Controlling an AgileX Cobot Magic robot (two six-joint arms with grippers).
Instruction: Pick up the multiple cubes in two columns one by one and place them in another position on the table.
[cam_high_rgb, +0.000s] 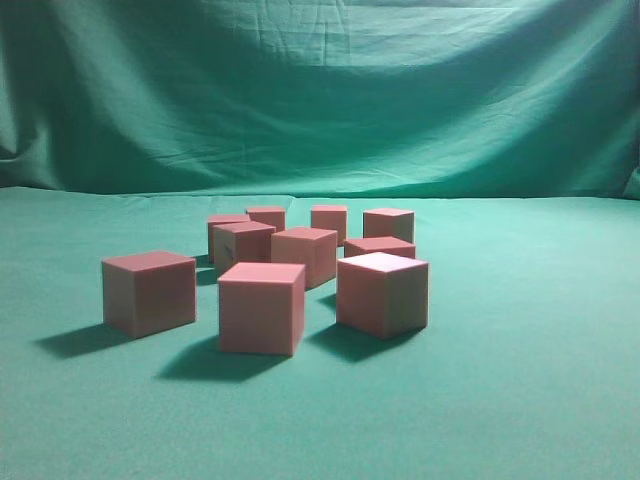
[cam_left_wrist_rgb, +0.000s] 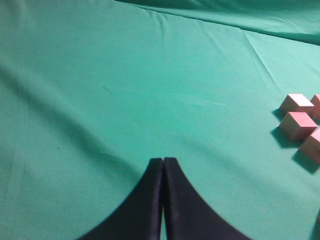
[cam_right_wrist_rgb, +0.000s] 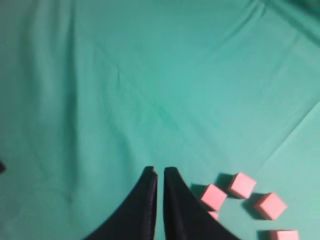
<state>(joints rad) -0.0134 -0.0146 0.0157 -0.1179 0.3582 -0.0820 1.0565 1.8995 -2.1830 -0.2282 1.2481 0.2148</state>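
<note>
Several pinkish-red cubes stand in a loose cluster mid-table in the exterior view, the nearest one (cam_high_rgb: 261, 307) flanked by one to the left (cam_high_rgb: 149, 291) and one to the right (cam_high_rgb: 382, 292). Neither arm shows in that view. My left gripper (cam_left_wrist_rgb: 163, 161) hovers shut over bare green cloth, with cubes (cam_left_wrist_rgb: 298, 124) far off at the right edge of its view. In the right wrist view my right gripper (cam_right_wrist_rgb: 160, 171) is shut to a thin slit with nothing between its fingers. Cubes (cam_right_wrist_rgb: 214, 196) lie just to its right.
The green cloth table (cam_high_rgb: 520, 380) stretches wide on all sides of the cluster. A draped green backdrop (cam_high_rgb: 320, 90) rises behind it. A fold in the cloth (cam_left_wrist_rgb: 260, 25) runs along the far edge in the left wrist view.
</note>
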